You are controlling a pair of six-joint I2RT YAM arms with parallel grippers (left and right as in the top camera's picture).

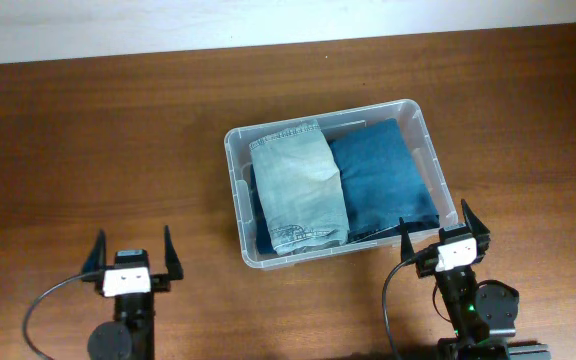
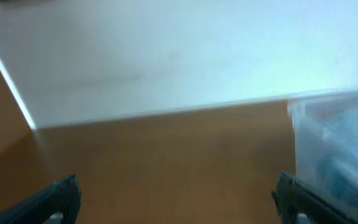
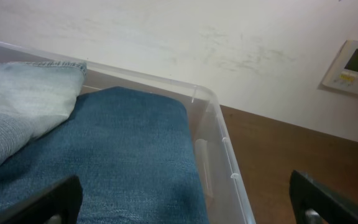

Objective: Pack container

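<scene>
The left claw [image 1: 133,240] rests low over the bare wooden counter [image 1: 118,130], its two fingers spread wide with nothing between them. The container [image 1: 233,165] stands ahead of it and off to its right, well apart (its own camera catches only a blurred corner of it). The right claw [image 1: 434,217] is likewise wide open and empty, poised at the container's near right corner. The clear side wall runs up between its fingers, though whether either finger touches the plastic cannot be told. Just ahead of this claw, inside the container, lies a folded pair of dark blue jeans [image 1: 383,180]. To their left, farther from this claw, a folded pair of pale, washed-out jeans [image 1: 298,185] lies on top of more dark denim, one edge against the dark pair.
</scene>
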